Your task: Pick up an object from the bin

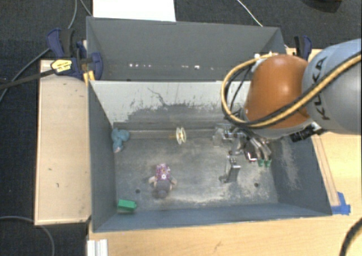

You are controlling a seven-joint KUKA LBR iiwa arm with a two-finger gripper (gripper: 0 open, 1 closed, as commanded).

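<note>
The end effector (231, 173) hangs low at about three o'clock in the grey metal bin (169, 51), under the arm's glossy orange dome, over bare, scuffed floor. Whether it is open or closed I cannot tell. From the left: a bluish lump (119, 139) at nine o'clock, a small green block (126, 205) in the eight o'clock corner, a purple toy figure (162, 176) nearer the middle, a cream ring (181, 135) at eleven — all well apart from it.
</note>
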